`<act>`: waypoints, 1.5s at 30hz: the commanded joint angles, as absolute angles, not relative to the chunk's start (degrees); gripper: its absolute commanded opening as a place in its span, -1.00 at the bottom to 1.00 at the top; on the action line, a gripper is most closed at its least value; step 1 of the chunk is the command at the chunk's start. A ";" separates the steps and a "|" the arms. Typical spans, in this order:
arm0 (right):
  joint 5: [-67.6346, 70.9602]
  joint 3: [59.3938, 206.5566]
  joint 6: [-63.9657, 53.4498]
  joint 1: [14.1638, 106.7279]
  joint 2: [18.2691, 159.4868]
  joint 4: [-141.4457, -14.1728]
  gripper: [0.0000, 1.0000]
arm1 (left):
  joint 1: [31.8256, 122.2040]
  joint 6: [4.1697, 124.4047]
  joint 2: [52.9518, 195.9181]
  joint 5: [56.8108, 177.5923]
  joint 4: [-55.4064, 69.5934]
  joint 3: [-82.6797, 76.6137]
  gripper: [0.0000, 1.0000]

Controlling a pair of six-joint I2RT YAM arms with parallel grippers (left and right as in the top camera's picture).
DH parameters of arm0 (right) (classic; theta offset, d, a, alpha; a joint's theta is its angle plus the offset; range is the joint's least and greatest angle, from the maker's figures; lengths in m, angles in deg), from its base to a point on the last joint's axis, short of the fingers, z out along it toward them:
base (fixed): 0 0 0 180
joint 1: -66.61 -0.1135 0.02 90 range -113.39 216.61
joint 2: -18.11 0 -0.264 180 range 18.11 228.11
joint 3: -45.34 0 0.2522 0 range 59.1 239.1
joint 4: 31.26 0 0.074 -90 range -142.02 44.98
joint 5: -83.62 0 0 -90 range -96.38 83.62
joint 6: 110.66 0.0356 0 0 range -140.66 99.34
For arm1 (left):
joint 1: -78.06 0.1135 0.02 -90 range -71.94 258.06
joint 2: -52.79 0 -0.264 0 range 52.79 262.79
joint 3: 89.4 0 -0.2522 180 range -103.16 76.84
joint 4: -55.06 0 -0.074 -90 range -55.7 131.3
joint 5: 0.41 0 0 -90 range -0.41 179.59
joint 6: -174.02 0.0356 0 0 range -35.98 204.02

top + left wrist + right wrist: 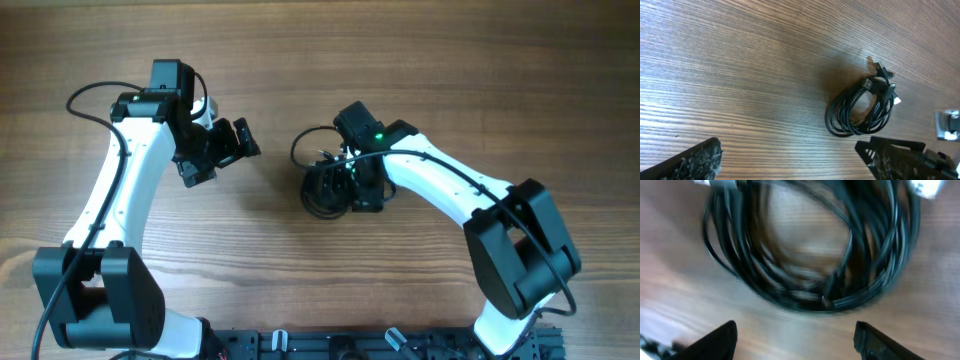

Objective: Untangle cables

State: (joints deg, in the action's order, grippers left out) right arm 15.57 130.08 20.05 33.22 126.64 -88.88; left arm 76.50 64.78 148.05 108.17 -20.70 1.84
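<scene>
Cables (pixel 805 300) coiled in one loop, filling upper + mid frame; pic blurred. Thin black strands, bunched thickest at loop's bottom. Wood table (pixel 670 290) shows thru loop centre & below. White bit (pixel 927 187) at upper right edge. Right gripper (pixel 797 342): dark fingertips (pixel 720 340) in lower L & R corners, wide apart, below coil, not touching it.

Coiled cables (pixel 835 117) on wooden table (pixel 740 75)

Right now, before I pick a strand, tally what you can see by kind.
Coiled black cable bundle: 1 (its strands overlap too much to count)
Claws: 2, left claw and right claw, both open
Total: 3
</scene>
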 commanded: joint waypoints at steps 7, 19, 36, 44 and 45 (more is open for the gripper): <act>1.94 129.47 27.96 33.05 127.44 -86.45 0.07 | 76.39 63.62 148.23 107.06 -20.54 1.62 1.00; 3.27 125.62 28.80 33.03 127.40 -81.65 -0.91 | 76.39 63.62 148.25 107.06 -20.52 1.62 1.00; 26.85 146.95 18.48 37.59 112.21 -87.48 -0.91 | 67.67 61.00 148.38 116.83 -16.46 1.69 0.62; 24.78 146.97 14.04 44.81 100.71 -89.45 -0.92 | 67.61 54.77 148.42 107.06 -16.50 2.72 -0.17; 22.42 146.97 14.06 44.83 98.94 -89.56 -0.91 | 67.61 54.79 148.42 107.04 -16.50 2.72 0.01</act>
State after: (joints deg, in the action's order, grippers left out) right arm 27.22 146.08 15.33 43.63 104.65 -90.08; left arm 67.12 55.88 148.03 111.34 -16.24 1.78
